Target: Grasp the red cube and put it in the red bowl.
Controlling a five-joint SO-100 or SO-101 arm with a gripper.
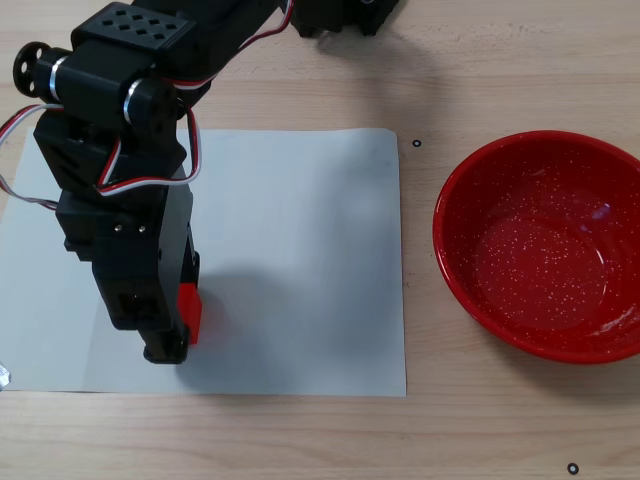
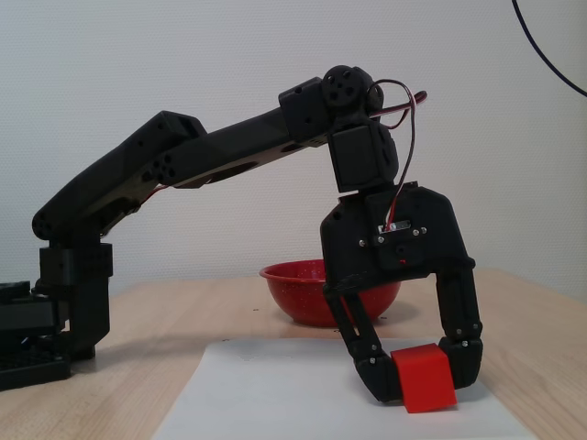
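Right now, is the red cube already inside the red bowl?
No, the red cube sits between the jaws over the white paper, apart from the red bowl.

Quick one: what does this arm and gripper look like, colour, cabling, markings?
All matte black printed plastic. The arm has blocky links with round holes; red, white and black servo wires loop near the wrist. The gripper has two curved, segmented fingers with visible screws. No markings visible.

Nothing readable anywhere that I can see. My arm [image 2: 229,156] has no logo or sticker showing in either fixed view, the white sheet of paper [image 1: 300,260] is blank, and the red bowl [image 1: 545,245] only has white speckles, no print. The red cube [image 2: 424,376] has plain faces too.
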